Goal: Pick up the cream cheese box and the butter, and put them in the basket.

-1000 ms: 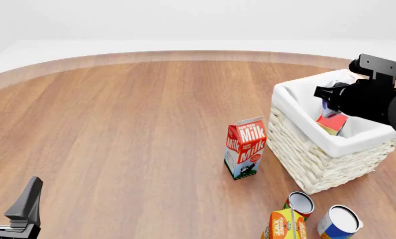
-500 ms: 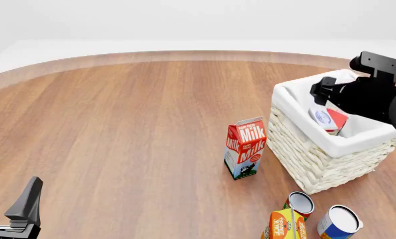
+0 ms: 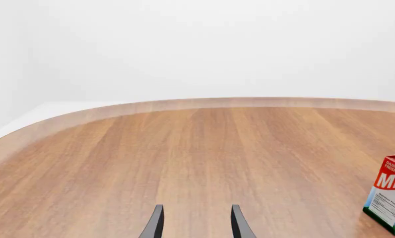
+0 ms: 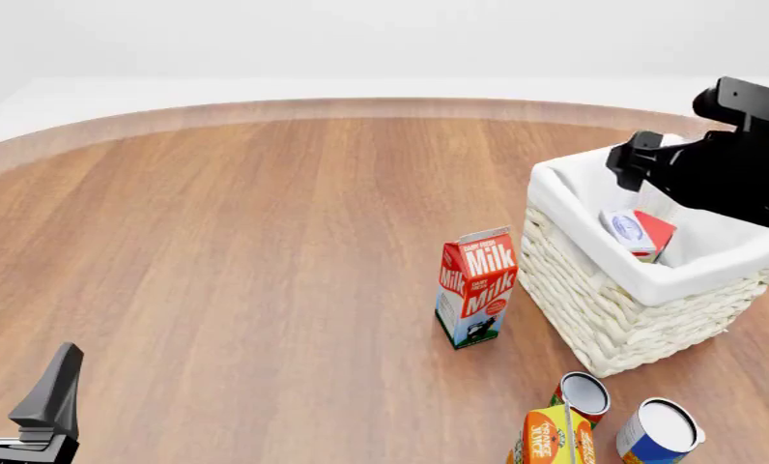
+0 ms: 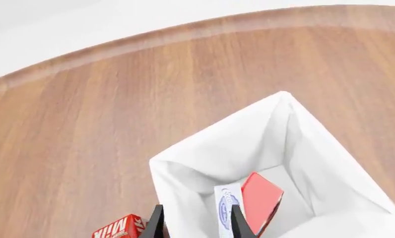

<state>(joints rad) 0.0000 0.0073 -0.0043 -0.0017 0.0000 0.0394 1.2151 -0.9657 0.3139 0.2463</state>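
Evidently both items are delivered: the cream cheese box (image 4: 626,227) and the butter (image 4: 654,235) lie together inside the basket (image 4: 591,290) at right of frame. The right gripper (image 4: 640,160), fingers apart and empty, has risen clear of the rim since a second ago. The left gripper (image 4: 21,387) idles open, lower left. Most of the butter is visible.
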